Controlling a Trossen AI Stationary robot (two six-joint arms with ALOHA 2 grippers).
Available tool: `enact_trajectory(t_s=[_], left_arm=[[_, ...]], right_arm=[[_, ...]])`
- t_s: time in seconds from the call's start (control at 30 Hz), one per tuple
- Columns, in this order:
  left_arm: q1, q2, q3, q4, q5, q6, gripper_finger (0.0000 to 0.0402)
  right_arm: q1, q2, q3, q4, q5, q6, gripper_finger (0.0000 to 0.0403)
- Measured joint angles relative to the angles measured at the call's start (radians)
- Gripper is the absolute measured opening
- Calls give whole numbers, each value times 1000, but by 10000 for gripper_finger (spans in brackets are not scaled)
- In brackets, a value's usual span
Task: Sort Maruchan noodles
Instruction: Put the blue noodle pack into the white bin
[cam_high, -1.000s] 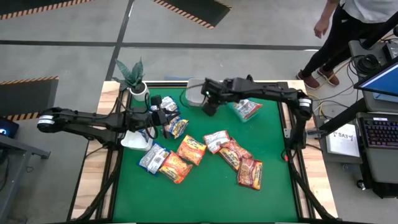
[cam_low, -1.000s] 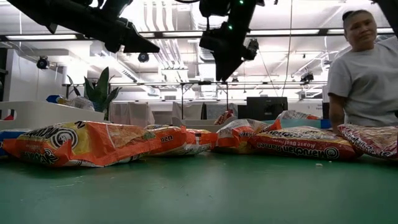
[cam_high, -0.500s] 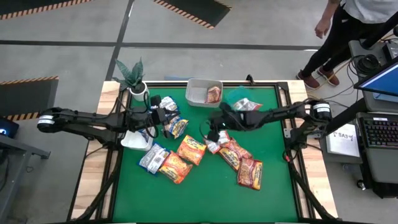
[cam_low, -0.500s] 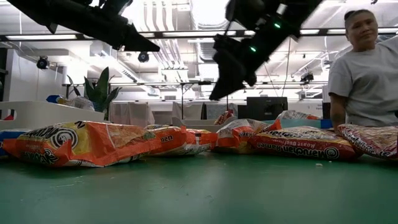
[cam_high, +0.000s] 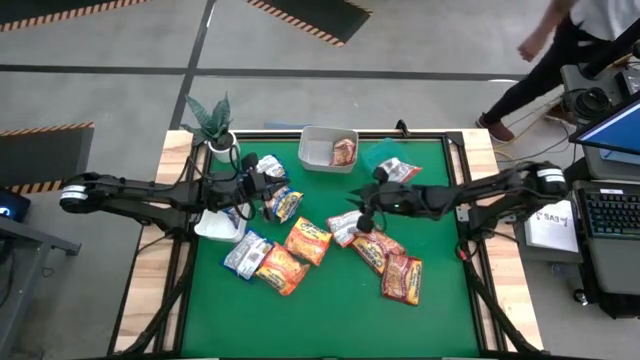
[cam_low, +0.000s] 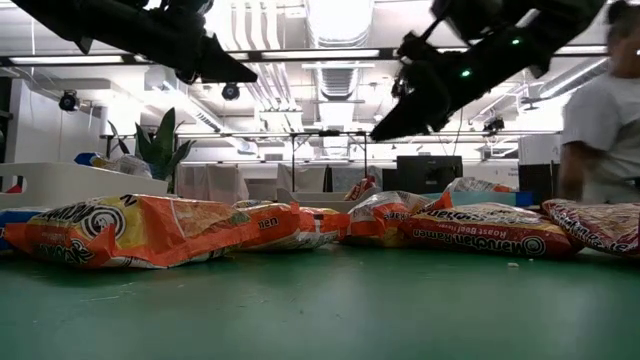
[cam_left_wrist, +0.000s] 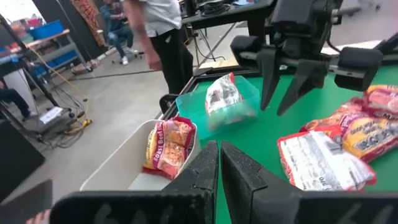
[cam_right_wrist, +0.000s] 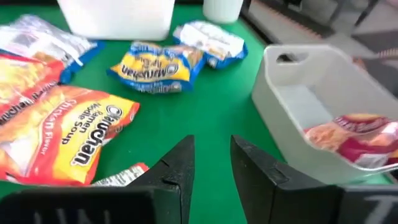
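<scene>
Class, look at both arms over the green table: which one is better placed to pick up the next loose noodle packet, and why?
Probably the right. Its open, empty claw hovers beside a loose packet in the middle cluster. The left claw sits near the table's left edge with its fingers shut.

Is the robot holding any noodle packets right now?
No. The right end effector is open and empty above the packets. The left end effector is shut on nothing.

Glossy crinkly plastic noodle packets (cam_high: 308, 240)
</scene>
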Motion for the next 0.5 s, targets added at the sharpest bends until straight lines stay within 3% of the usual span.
enact_trajectory(t_s=[0.13, 0.37, 0.5], left_arm=[[1, 0, 0, 3, -6, -63, 0], [4, 83, 20, -14, -195, -185, 0], [27, 167, 108, -131, -221, -250, 4]], right_arm=[[-1, -94, -75, 84, -24, -57, 82], [-33, -241, -138, 141, -25, -159, 70], [-51, -306, -151, 141, -32, -184, 68]])
